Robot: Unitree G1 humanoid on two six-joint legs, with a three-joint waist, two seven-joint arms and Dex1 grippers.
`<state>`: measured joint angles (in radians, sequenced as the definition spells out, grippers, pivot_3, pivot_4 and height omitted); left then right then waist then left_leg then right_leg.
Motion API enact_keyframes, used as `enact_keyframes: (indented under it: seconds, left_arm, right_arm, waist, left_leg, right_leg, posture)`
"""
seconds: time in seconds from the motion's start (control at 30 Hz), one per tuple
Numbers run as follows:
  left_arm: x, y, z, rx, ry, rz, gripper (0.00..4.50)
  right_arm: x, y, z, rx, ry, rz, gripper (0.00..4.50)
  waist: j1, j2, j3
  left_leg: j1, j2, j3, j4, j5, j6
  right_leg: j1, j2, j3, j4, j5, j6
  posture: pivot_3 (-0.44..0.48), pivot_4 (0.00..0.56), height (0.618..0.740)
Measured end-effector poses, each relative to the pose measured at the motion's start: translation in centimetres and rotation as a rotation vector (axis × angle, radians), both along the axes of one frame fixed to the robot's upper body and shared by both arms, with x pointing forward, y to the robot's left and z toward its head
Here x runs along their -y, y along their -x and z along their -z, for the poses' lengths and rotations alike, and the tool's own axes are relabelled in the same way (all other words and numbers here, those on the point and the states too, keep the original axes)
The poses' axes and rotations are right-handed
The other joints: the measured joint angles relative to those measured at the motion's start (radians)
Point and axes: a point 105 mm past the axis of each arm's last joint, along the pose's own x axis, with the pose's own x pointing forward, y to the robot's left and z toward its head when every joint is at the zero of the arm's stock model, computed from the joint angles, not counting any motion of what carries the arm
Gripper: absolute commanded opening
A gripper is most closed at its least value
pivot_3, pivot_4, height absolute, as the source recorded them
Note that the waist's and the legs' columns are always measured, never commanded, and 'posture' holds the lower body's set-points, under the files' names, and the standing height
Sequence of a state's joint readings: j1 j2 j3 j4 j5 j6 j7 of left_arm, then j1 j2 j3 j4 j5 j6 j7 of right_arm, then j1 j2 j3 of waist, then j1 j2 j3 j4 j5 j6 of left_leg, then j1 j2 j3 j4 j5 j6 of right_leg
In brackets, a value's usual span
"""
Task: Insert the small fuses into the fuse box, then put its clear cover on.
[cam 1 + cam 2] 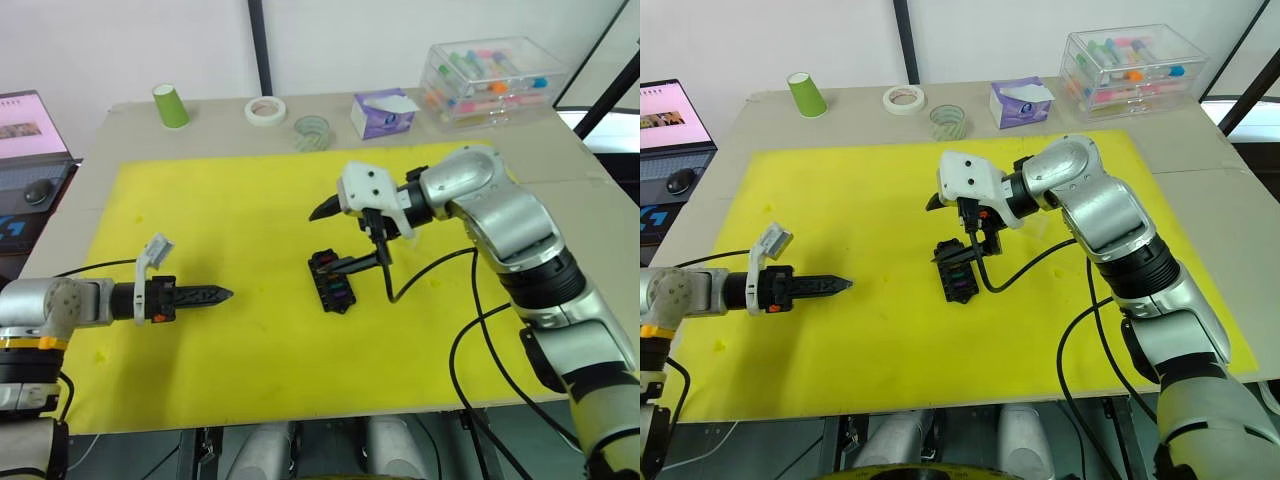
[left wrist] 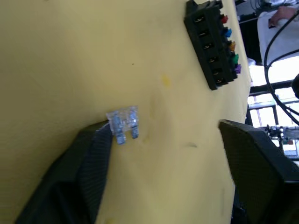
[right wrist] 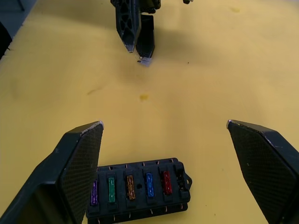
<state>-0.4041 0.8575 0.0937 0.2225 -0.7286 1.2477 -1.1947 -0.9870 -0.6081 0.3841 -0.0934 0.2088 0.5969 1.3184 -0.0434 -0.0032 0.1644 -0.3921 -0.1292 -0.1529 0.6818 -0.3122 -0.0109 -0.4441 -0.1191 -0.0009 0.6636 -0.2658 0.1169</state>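
**Last fuse still to seat**

We had the right gripper (image 3: 163, 135) spread wide over the fuse box (image 1: 331, 281) mid-mat, five fuses in; left gripper (image 2: 168, 154) open, clear fuse (image 2: 123, 123) at one finger. Next: carry it right to the empty slot

A robotics lab or test workspace: a plain table (image 1: 110, 120) spread with a yellow mat (image 1: 230, 200), a laptop (image 1: 30, 130) at the frame's left edge, tape rolls (image 1: 266, 110) and a clear storage box (image 1: 492, 80) along the top, white wall behind.
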Motion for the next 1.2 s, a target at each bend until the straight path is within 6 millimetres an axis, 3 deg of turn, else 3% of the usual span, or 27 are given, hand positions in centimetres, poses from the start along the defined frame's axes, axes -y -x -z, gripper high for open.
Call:
enact_keyframes:
  seconds: [0.13,0.27,0.43,0.5,0.63,0.77,0.8,1.2]
  left_arm:
    - [-0.1,-0.1,0.2,0.006,0.008,-0.009,3.27]
    - [-0.5,-0.1,0.6,0.009,0.007,-0.026,2.32]
    - [-0.8,-0.2,0.9,0.009,0.012,-0.036,2.17]
    - [-0.9,-0.3,1.0,0.012,0.006,-0.042,1.71]
    - [-1.2,-0.3,1.3,0.004,-0.012,-0.055,0.3]
    - [-1.2,-0.3,1.3,0.003,-0.013,-0.053,0.3]
    - [-1.2,-0.3,1.4,0.005,-0.016,-0.053,0.0]
    - [-1.2,-0.3,1.6,0.035,-0.038,-0.041,0.0]
  right_arm:
    - [-0.1,-0.1,0.1,0.011,0.004,0.001,4.5]
    - [-0.2,0.0,0.1,0.013,0.002,-0.003,4.5]
    - [-0.5,0.1,0.3,0.012,0.008,-0.014,4.5]
    - [-0.5,0.1,0.4,0.012,0.01,-0.015,4.5]
    - [-0.5,0.1,0.4,0.012,0.01,-0.015,4.5]
    - [-0.5,0.1,0.4,0.014,0.01,-0.016,4.5]
    - [-0.5,0.1,0.4,0.017,0.01,-0.018,4.5]
    - [-0.6,0.0,0.4,0.03,0.016,-0.022,4.5]
  waist:
    - [0.001,0.0,0.0]
    - [-0.001,0.0,0.0]
    - [-0.001,0.0,0.0]
    - [-0.001,0.0,0.0]
    - [-0.001,0.0,0.0]
    - [-0.001,0.0,0.0]
    - [-0.001,0.0,0.0]
    - [-0.001,0.0,0.0]
  left_leg:
    - [0.0,0.0,0.0,0.0,0.0,0.0]
    - [0.0,0.0,0.0,0.0,0.0,0.0]
    - [0.001,0.0,0.0,0.0,0.0,0.0]
    - [0.001,0.0,0.0,0.0,0.0,0.0]
    - [0.001,0.0,0.0,0.0,0.0,0.0]
    - [0.001,0.0,0.0,0.0,0.0,0.0]
    - [0.001,0.0,0.0,0.0,0.0,0.0]
    - [0.001,0.0,0.0,0.0,0.0,0.0]
  right_leg:
    - [0.0,0.0,0.0,0.0,0.0,0.0]
    - [0.0,0.0,0.0,0.0,0.0,0.0]
    - [0.0,0.0,0.0,0.0,0.0,0.0]
    - [0.0,0.0,0.0,0.0,0.0,0.0]
    - [0.0,0.0,0.0,0.0,0.0,0.0]
    - [0.0,0.0,0.0,0.0,0.0,0.0]
    - [0.0,0.0,0.0,0.0,0.0,0.0]
    - [0.0,0.0,0.0,0.0,0.0,0.0]
  posture:
    - [0.0,0.15,0.74]
    - [0.0,0.15,0.74]
    - [0.0,0.15,0.74]
    - [0.0,0.15,0.74]
    - [0.0,0.15,0.74]
    - [0.0,0.15,0.74]
    - [0.0,0.15,0.74]
    - [0.0,0.15,0.74]
